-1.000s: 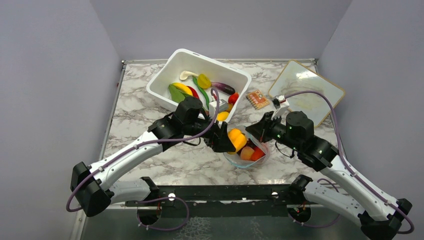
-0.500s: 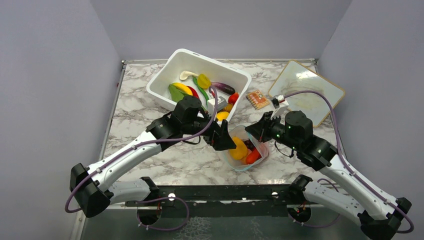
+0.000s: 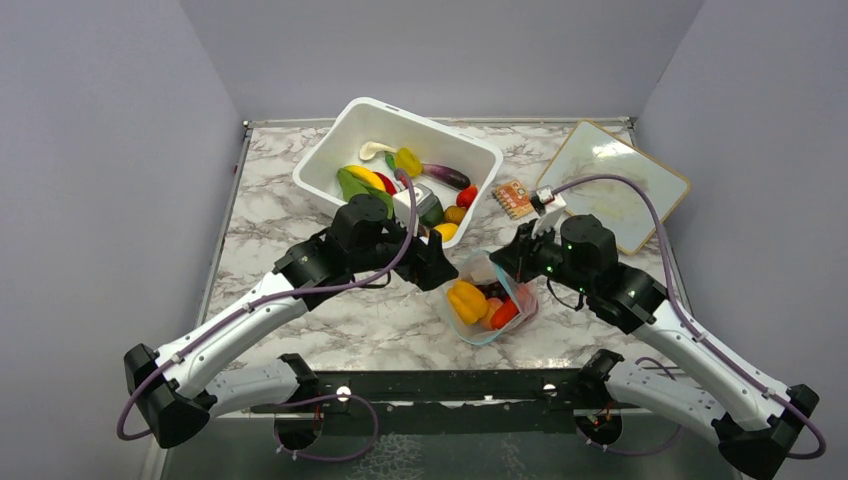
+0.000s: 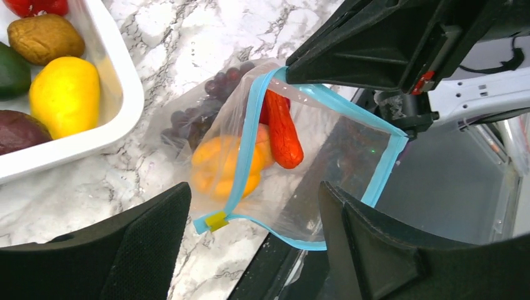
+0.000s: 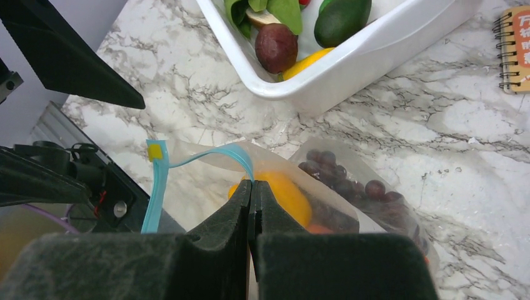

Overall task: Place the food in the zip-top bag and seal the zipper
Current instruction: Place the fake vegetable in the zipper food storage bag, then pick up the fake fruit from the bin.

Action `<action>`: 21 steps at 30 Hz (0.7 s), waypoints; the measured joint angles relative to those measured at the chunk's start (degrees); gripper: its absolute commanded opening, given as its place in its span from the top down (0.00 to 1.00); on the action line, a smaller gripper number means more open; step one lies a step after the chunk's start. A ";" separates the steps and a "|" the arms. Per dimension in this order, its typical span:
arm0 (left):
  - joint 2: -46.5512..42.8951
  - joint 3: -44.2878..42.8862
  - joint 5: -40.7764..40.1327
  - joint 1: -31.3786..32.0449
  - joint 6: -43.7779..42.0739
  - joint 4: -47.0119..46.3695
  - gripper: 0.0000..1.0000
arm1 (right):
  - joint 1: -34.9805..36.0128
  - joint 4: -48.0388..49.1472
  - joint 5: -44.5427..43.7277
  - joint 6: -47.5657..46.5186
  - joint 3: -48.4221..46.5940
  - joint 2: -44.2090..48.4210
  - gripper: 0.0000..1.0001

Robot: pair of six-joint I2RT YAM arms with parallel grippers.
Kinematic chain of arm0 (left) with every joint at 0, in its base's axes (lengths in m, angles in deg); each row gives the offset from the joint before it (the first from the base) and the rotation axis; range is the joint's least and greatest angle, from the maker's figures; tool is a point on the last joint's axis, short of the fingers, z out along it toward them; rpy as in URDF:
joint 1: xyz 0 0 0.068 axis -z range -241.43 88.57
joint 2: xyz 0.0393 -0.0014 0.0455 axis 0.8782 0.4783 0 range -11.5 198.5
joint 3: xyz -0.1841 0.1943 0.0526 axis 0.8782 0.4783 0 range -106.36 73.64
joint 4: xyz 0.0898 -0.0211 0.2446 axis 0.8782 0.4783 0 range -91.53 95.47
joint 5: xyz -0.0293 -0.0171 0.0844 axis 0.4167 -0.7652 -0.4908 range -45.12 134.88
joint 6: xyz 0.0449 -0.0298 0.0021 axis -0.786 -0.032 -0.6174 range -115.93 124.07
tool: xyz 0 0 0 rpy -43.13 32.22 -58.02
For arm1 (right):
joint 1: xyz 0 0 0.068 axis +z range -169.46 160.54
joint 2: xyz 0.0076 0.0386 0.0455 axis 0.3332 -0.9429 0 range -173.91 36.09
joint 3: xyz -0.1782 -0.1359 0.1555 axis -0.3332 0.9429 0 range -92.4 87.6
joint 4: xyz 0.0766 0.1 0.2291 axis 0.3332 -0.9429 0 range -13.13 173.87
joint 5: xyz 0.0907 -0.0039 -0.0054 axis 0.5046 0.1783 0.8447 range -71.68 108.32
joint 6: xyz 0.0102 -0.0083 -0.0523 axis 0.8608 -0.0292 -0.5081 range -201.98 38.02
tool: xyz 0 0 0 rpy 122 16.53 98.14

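Left fingers (image 4: 134, 247) spread wide, nothing between them. A few seconds ago closed round the pepper (image 4: 219, 165) above the bag (image 3: 480, 270); now pulled back toward the tub (image 3: 420, 130). Right fingers (image 5: 219, 250) pressed shut on the bag's rim at the zipper (image 4: 247, 140), holding the mouth up and open, same grip as before.

Pepper now inside the bag, lower centre of the top view, lying against a red piece (image 4: 284, 134) and near the grapes (image 4: 200, 112). Bag resting on the counter (image 3: 260, 210), just below and right of the tub's near corner. Means one more item delivered. Judging by the tub, plenty of food (image 3: 365, 178) left to move, and sealing not yet begun.

From the left wrist: zipper as an open loop, yellow tab (image 4: 217, 220) at its lower-left end, contents plain through the film. Pinch itself visible there at the other arm's dark fingertips.

From the right wrist: pinch seen close at lower centre, zipper curving off left to the tab, plus a notebook (image 5: 515, 47) at the upper right edge.

From above only: how both arms stand, and a board (image 3: 615, 180) at upper right.
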 measured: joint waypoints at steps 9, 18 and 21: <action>4.31 0.87 0.02 0.00 -3.04 -0.66 0.48 | 0.00 -2.21 1.66 -5.38 -1.70 -0.96 0.99; 9.11 1.11 1.46 0.00 -6.34 -3.72 0.72 | 0.00 -3.21 4.74 -5.70 -1.70 -0.94 0.99; 9.29 1.11 1.66 0.11 -6.78 -4.61 0.80 | 0.00 -3.48 5.16 -5.60 -1.70 -0.83 0.99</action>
